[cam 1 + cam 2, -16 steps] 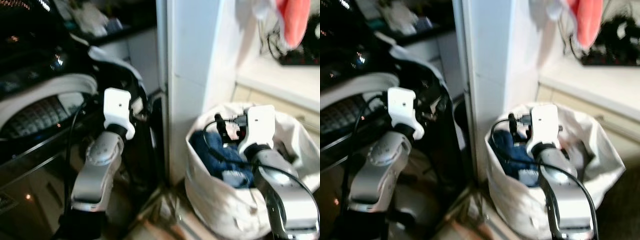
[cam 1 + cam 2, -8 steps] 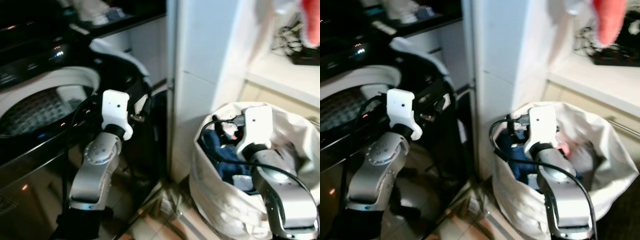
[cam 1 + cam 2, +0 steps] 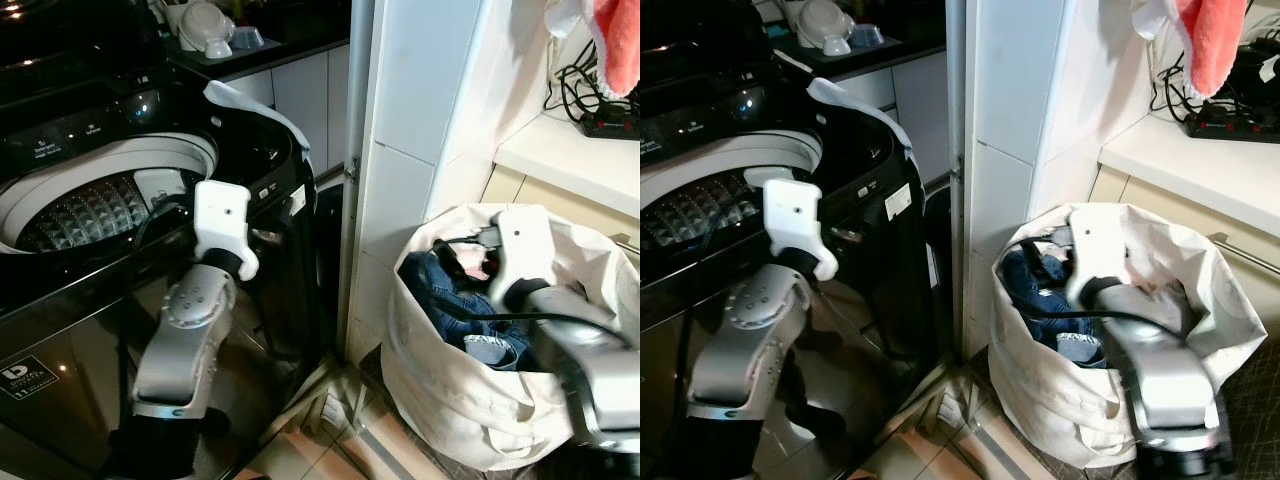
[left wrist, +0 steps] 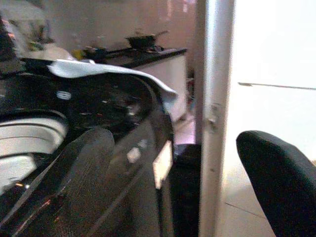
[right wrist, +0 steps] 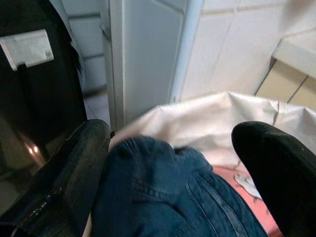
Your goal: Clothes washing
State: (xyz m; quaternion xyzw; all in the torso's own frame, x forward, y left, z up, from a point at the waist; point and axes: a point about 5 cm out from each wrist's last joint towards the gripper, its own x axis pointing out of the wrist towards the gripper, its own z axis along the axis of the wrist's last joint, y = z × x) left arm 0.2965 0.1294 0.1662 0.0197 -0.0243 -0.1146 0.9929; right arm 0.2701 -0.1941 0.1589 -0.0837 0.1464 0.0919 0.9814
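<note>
A black top-loading washing machine [image 3: 90,300] stands at the left with its lid [image 3: 255,110] raised and its drum [image 3: 85,210] showing. A white laundry bag [image 3: 450,420] sits on the floor at the right, holding blue jeans [image 3: 450,290] and a pink cloth [image 3: 470,262]. My right gripper [image 5: 173,168] hangs open just above the jeans [image 5: 163,197], with nothing between its fingers. My left gripper [image 4: 182,173] is open in front of the washer's right front corner, holding nothing.
A white tiled pillar [image 3: 420,100] stands between washer and bag. A pale counter [image 3: 570,150] with cables runs behind the bag, and a red towel [image 3: 1215,45] hangs above it. Bowls [image 3: 210,30] sit on a dark counter behind the washer. Tiled floor [image 3: 330,450] lies below.
The whole picture has shifted and sharpened as the head camera moved, so more of the washer's top shows. Both arms keep about the same pose; the right forearm is blurred.
</note>
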